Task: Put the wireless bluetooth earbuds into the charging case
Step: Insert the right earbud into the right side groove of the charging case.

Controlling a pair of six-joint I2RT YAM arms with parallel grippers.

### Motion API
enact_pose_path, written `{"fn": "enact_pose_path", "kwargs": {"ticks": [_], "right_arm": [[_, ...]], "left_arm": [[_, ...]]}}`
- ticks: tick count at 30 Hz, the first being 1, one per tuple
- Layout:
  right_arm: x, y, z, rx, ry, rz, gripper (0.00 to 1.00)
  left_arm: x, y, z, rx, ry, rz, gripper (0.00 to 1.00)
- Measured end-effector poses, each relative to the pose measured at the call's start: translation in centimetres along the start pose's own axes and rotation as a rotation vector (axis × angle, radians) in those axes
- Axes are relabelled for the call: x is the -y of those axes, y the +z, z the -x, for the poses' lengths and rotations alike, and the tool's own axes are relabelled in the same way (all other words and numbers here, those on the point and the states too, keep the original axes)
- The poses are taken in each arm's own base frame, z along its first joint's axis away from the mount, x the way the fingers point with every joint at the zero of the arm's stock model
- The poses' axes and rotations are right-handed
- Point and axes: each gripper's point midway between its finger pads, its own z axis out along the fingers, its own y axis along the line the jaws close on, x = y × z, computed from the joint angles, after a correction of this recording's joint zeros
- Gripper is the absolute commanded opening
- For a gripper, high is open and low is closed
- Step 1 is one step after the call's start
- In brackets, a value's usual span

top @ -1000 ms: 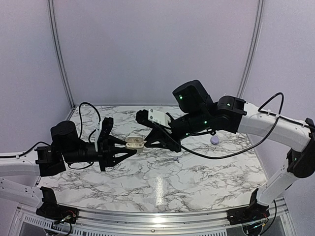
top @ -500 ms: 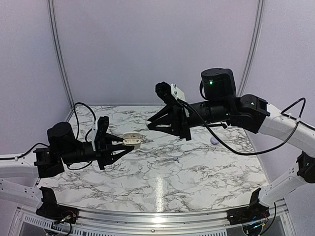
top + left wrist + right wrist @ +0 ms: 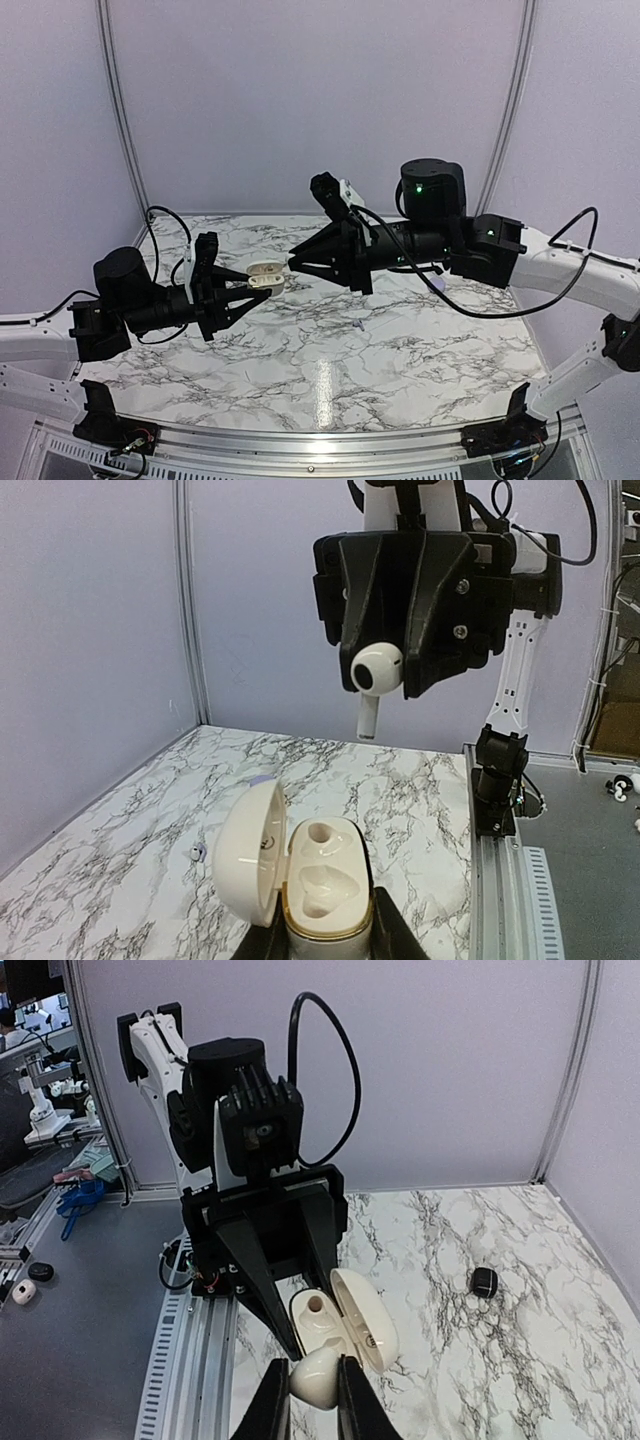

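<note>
Top view: my left claw (image 3: pixel 262 292) is clamping the open charging case (image 3: pixel 266 277) above the worktop (image 3: pixel 330 370). My right claw (image 3: pixel 292 264), closed on something too small to resolve here, is pointing at the case from just beside it. Left wrist: the white earbud (image 3: pixel 375 670) is hanging above and beyond the case's empty sockets, stem downward. Right wrist: the earbud is held just short of the case mouth, its stem not showing.

Marble table (image 3: pixel 330 390), a small pale bud (image 3: pixel 197 852) and a black block (image 3: pixel 484 1281) on it.
</note>
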Motion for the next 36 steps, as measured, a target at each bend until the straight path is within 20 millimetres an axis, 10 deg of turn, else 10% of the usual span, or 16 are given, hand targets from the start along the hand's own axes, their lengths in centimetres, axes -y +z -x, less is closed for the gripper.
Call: {"fn": "enact_pose_path", "kwargs": {"ticks": [36], "right_arm": [[0.3,2.9,-2.7,-0.047,0.050,0.063,0.13]], "left_arm": [[0.8,0.0,-0.2,0.001,0.027,-0.048,0.00]]}}
